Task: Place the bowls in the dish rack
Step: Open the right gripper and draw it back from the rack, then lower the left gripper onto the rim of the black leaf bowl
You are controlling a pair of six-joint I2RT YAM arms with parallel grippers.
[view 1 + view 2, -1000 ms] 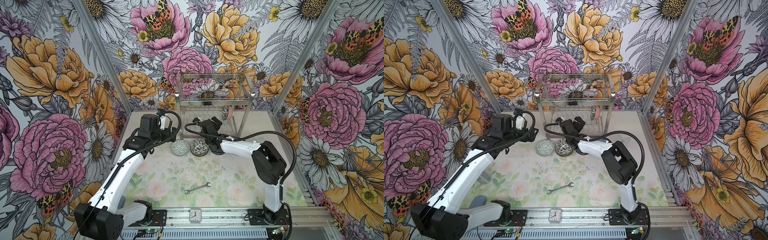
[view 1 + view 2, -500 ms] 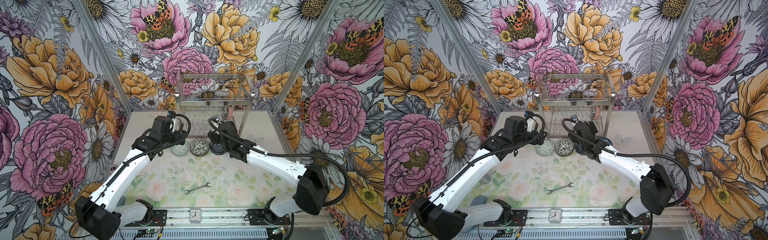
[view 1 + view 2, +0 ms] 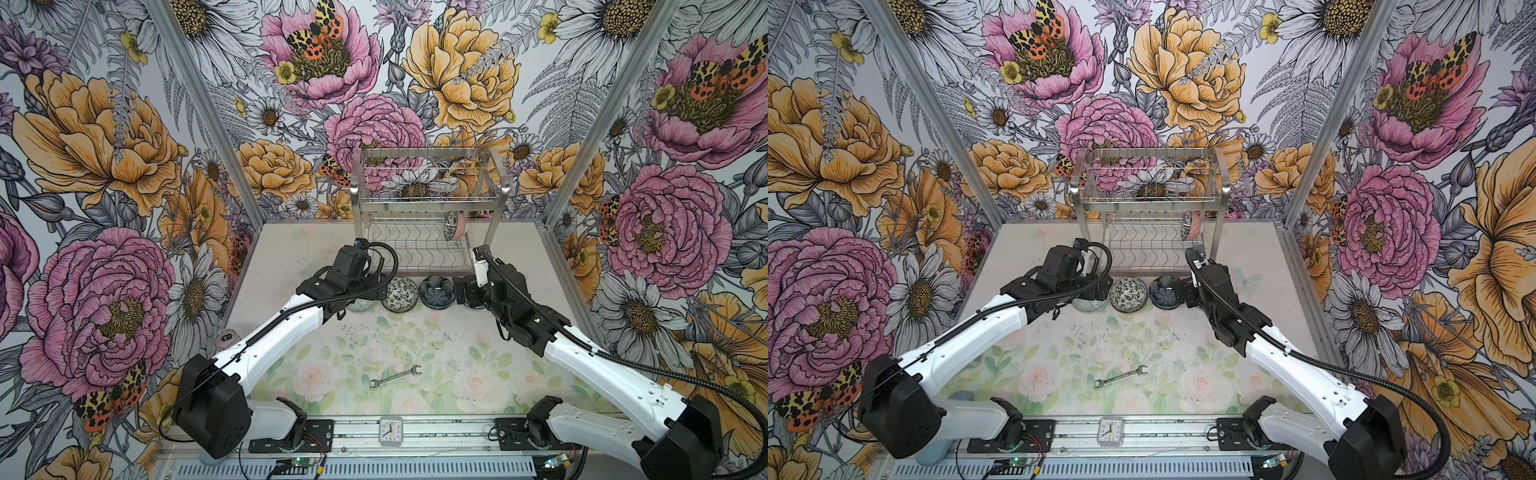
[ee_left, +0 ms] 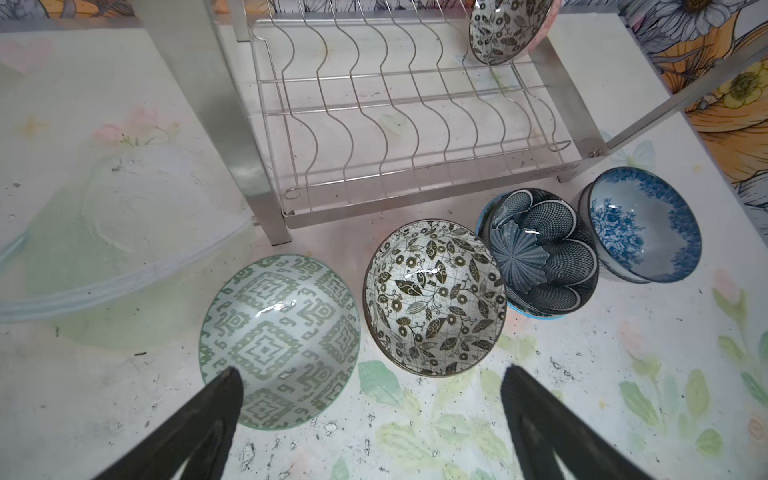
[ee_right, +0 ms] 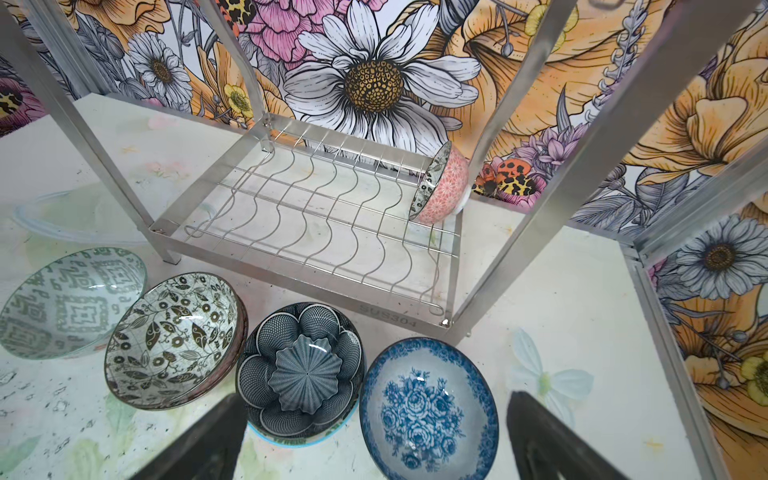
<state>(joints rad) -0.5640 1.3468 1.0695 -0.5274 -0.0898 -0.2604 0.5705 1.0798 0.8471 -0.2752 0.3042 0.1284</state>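
Observation:
The dish rack (image 3: pixel 428 208) stands at the back; one pink bowl (image 5: pixel 440 185) with a black-and-white inside stands on edge in its lower shelf's right end. In front of it lies a row of bowls: green-patterned (image 4: pixel 278 340), black-and-white floral (image 4: pixel 434 297), dark blue petal (image 4: pixel 538 253) nested in a light-blue-rimmed one, and blue-white floral (image 5: pixel 428 407). My left gripper (image 4: pixel 372 374) hangs open near the green and black-and-white bowls, one finger over the green rim. My right gripper (image 5: pixel 376 401) is open around the blue-white floral bowl, holding nothing.
A clear plastic lid (image 4: pixel 104 249) lies left of the rack's leg. A wrench (image 3: pixel 395 376) rests mid-mat, and a small clock (image 3: pixel 390 430) sits on the front rail. Patterned walls close in on three sides.
The right arm has swung out to the right and its gripper now sits at the row's right end. The left gripper has moved right, up to the green bowl. Both stayed open.

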